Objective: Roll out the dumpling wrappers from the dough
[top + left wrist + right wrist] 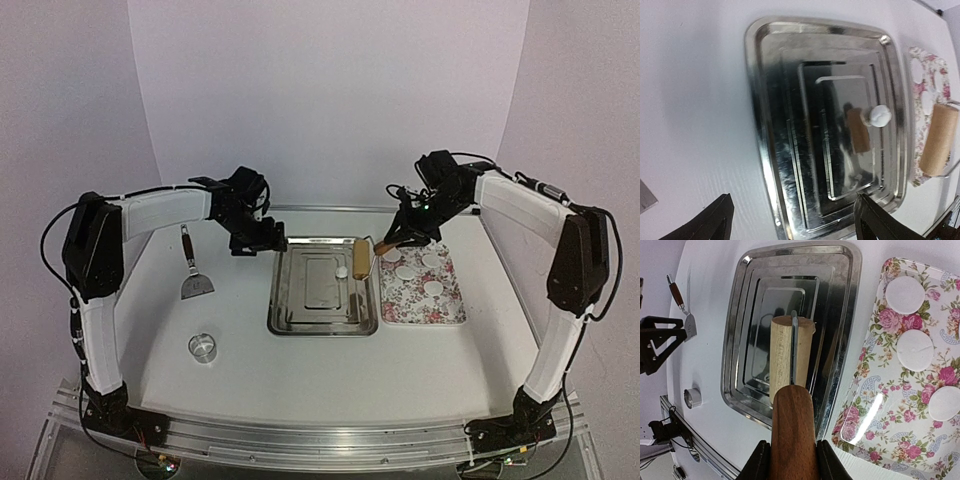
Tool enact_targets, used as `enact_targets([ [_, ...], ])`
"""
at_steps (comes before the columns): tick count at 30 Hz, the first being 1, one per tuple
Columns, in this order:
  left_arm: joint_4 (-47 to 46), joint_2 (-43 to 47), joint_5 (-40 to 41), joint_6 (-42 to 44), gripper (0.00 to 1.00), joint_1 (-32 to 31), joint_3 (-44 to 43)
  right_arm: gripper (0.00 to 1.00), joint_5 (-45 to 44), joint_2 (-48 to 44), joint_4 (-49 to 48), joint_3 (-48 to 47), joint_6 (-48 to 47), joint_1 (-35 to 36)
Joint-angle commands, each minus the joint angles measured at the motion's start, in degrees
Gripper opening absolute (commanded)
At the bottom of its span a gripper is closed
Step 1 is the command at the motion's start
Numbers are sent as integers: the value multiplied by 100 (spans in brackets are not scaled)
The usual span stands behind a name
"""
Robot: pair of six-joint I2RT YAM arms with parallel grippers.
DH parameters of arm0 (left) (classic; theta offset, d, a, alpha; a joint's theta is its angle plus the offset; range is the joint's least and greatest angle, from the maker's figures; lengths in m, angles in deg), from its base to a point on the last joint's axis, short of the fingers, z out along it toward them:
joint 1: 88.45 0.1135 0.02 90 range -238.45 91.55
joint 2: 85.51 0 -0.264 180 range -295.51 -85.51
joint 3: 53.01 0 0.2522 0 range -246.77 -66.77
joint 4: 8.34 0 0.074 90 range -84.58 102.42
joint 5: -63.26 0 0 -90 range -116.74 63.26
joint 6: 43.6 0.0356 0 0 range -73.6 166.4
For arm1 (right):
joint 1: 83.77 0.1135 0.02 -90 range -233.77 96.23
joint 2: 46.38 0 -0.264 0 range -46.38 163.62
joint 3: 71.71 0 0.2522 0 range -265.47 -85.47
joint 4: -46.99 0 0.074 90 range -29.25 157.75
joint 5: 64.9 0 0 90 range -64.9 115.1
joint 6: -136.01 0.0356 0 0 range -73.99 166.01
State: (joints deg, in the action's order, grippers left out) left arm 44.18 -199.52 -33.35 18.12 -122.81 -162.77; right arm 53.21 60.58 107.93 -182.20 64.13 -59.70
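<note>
**Pin poised over the dough ball**

The right end effector (792,460) is clamped on the wooden handle of the rolling pin (782,355), whose barrel hangs over the right side of the steel tray (322,328). The left end effector (795,222) hovers over the tray's left rim with its fingers spread wide and nothing between them.

To do this step well, I judge the pin should come down level on the dough ball (880,116), barrel parallel to the tray floor, so the ball flattens evenly rather than squirting sideways. Light pressure first, then short passes in more than one direction to keep the disc round. The tray is polished metal on a smooth table (240,300) and may slide – the free left arm could steady its rim.

The steel tray holds only that one small white ball, right of its centre. The floral tray (448,310), just beside it on the right, carries the finished dumpling wrappers (915,350) – four flat white discs by the overhead view, lying apart from one another. A scraper (195,285) and the clear ring cutter (203,347) sit on the table to the left.
</note>
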Motion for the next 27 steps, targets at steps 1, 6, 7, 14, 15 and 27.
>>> enact_targets([
  [1,-46,-234,-83,-371,84,125,161,0,-37,234,-261,-563,479,37],
  [6,-144,-628,-351,-325,82,391,101,0,363,491,-495,-875,820,41],
  [7,-185,-703,-438,-296,80,412,64,0,430,543,-514,-930,835,43],
  [14,-246,-1280,-795,-10,60,430,-275,0,510,675,-525,-1062,828,37],
  [15,-179,-1366,-769,33,57,430,-352,0,498,682,-525,-1076,832,38],
  [27,218,-1986,-369,354,44,348,-1026,0,345,682,-525,-1051,761,41],
])
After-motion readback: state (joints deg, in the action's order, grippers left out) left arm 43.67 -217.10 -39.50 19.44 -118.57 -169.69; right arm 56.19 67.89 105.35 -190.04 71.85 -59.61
